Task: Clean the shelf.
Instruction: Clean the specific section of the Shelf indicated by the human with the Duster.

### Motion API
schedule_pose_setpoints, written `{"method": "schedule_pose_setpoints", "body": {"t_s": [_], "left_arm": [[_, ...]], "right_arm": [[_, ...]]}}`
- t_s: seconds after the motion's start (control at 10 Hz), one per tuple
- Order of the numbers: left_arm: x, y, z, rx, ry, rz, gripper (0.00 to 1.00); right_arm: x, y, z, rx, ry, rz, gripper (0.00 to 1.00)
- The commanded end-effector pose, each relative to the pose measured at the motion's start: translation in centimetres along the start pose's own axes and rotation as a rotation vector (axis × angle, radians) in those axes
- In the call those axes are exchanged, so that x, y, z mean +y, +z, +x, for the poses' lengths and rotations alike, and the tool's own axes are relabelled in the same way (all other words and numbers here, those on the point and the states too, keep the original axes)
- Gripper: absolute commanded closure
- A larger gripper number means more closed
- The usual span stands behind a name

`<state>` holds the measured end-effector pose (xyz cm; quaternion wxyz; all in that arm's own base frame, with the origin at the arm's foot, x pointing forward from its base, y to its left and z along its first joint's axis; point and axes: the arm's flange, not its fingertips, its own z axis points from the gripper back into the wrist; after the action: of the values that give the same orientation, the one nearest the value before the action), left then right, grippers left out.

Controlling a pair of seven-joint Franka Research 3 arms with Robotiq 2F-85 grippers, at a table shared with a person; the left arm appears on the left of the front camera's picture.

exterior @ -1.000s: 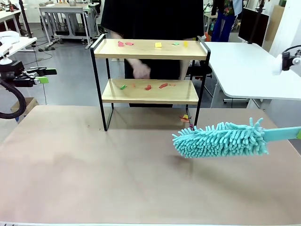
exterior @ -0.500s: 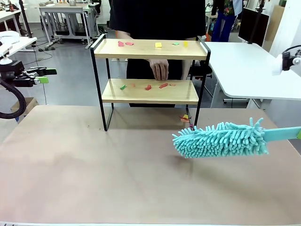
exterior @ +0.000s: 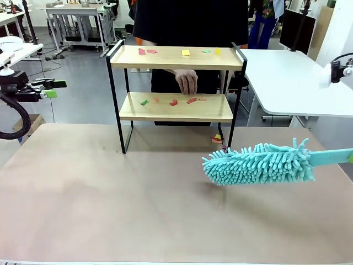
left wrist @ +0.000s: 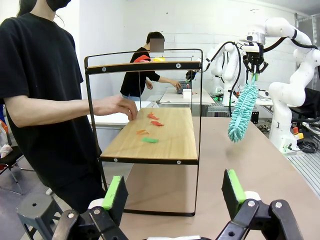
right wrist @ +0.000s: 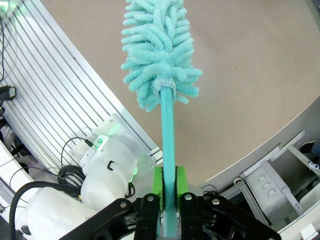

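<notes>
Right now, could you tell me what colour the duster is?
Turquoise duster, clearest in right wrist view.

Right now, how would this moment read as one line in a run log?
shelf: coloured scraps on both boards | person's hand: between the boards | left gripper: open, empty | right gripper: shut on duster, away from shelf

Brown tabletop (exterior: 110, 210) in front; white table (exterior: 287, 77) beyond its right corner; workbenches (exterior: 77, 11) behind.

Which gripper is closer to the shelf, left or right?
Left. The left gripper hangs open off the left end of the shelf; the right gripper, shut on the duster, is farther out past the right end.
</notes>
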<state>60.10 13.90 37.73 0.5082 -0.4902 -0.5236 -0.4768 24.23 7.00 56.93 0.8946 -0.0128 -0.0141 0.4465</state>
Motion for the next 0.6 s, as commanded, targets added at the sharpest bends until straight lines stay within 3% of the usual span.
{"method": "schedule_pose_setpoints", "body": {"t_s": [0.0,0.4,0.5], "left_arm": [[-0.2,0.0,0.2,0.008,-0.013,0.001,0.00],[-0.2,0.0,0.2,0.008,-0.013,0.001,0.00],[-0.2,0.0,0.2,0.008,-0.013,0.001,0.00]], "right_arm": [[-0.3,0.2,0.1,-0.020,-0.012,0.003,0.87],[0.0,0.0,0.0,0.000,0.000,0.000,0.87],[0.9,1.1,0.6,-0.050,-0.006,0.033,0.87]]}}
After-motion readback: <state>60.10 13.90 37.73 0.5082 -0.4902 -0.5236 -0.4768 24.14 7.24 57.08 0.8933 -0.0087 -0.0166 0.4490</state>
